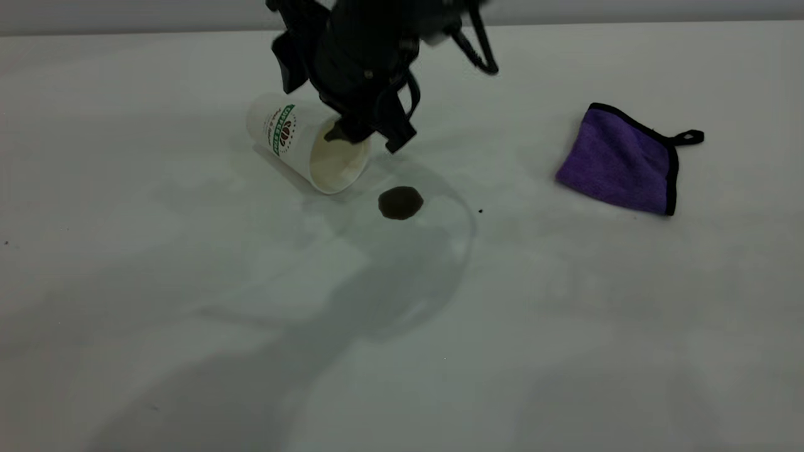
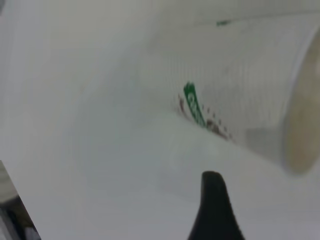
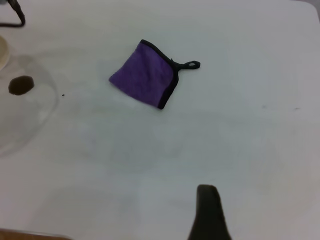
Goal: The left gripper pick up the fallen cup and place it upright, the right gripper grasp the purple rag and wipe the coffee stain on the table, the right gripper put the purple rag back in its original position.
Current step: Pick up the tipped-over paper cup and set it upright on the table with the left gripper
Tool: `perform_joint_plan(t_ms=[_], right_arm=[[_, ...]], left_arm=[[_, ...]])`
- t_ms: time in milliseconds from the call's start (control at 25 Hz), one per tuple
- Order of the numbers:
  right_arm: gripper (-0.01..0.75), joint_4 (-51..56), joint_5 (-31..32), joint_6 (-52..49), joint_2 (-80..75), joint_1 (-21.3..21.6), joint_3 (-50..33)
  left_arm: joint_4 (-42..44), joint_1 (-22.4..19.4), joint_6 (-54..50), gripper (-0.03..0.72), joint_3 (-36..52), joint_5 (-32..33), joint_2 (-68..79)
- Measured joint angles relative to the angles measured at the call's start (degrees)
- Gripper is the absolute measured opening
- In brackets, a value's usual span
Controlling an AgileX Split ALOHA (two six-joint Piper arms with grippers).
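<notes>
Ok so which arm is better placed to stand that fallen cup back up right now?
Left. The left gripper is already above the cup, which lies on its side on the table. The right gripper hangs off over bare table, short of the purple rag.

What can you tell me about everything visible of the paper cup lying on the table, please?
The cup is white paper with a green banner logo and a brown bean emblem on its wall, and a cream inside. It lies on its side on the table, its open mouth turned toward the coffee stain, which sits just clear of the rim. The left gripper is still above the cup, open and not gripping it. The cup looks empty and undented.
</notes>
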State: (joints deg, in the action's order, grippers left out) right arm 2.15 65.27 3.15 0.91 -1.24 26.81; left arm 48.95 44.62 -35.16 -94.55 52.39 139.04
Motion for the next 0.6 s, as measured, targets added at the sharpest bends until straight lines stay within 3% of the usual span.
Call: perform_joint_plan(t_ms=[240,600], right_arm=[[0.588,0.0,0.0,0.0,0.0,0.0,0.0],[0.588,0.0,0.0,0.0,0.0,0.0,0.0]], left_arm=[[8.7,0.0,-3.4,0.59,-0.2,-2.9,3.4],[13.1,-2.3,-4.2,0.59,-0.2,-4.2,6.7]])
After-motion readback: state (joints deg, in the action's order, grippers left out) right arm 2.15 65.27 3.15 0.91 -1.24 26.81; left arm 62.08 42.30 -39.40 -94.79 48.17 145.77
